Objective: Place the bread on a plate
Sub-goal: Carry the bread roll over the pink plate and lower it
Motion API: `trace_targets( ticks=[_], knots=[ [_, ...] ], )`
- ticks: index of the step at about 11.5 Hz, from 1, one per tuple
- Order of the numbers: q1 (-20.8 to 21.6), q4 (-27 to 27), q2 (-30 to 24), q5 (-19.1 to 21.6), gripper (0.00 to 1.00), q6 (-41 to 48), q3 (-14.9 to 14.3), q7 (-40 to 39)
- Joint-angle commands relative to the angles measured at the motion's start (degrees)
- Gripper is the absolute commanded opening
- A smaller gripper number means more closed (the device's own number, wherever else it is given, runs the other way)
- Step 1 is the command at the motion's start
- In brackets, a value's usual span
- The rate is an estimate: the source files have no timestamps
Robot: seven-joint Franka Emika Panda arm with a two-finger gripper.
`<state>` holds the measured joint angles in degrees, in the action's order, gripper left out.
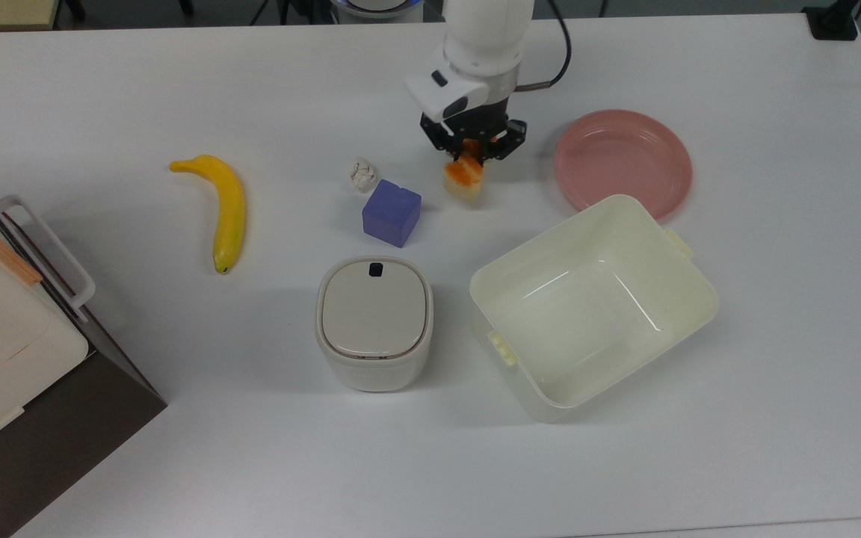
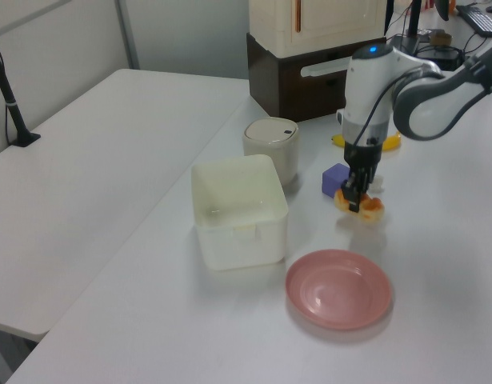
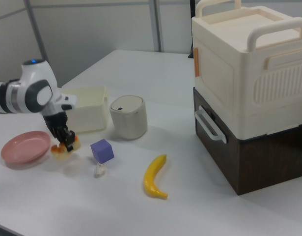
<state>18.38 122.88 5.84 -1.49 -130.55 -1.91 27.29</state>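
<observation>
Jaws of the gripper (image 1: 473, 155) clamped around the middle of the bread (image 1: 464, 177), which hangs tilted just above the bench (image 1: 176, 448), seemingly lifted clear for carrying to the nearby pink plate (image 1: 622, 161).

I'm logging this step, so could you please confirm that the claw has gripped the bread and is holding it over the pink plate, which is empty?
Not quite. The claw has gripped the bread, but it holds it above the bare table, beside the purple block, not over the pink plate. The top view shows the plate apart, on the top view's right, and empty.
</observation>
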Motion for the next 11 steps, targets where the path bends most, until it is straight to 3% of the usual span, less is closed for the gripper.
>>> trace_targets(
  ticks=[1, 5, 7, 8, 11],
  knots=[
    [0.94, -5.62, -1.53, -0.53, 0.35, 3.29, 4.81, 5.37],
    [12.18, -9.58, 2.50, -0.97, 0.47, 3.11, 4.72, 16.11],
    [14.04, -11.86, 6.88, -0.97, 0.67, 3.11, 4.72, 20.59],
    [13.70, -13.27, 8.39, -0.97, 0.97, 3.29, 4.72, 22.09],
    [13.61, -14.68, 8.32, -1.32, 1.00, 6.26, 4.81, 21.93]
  ],
)
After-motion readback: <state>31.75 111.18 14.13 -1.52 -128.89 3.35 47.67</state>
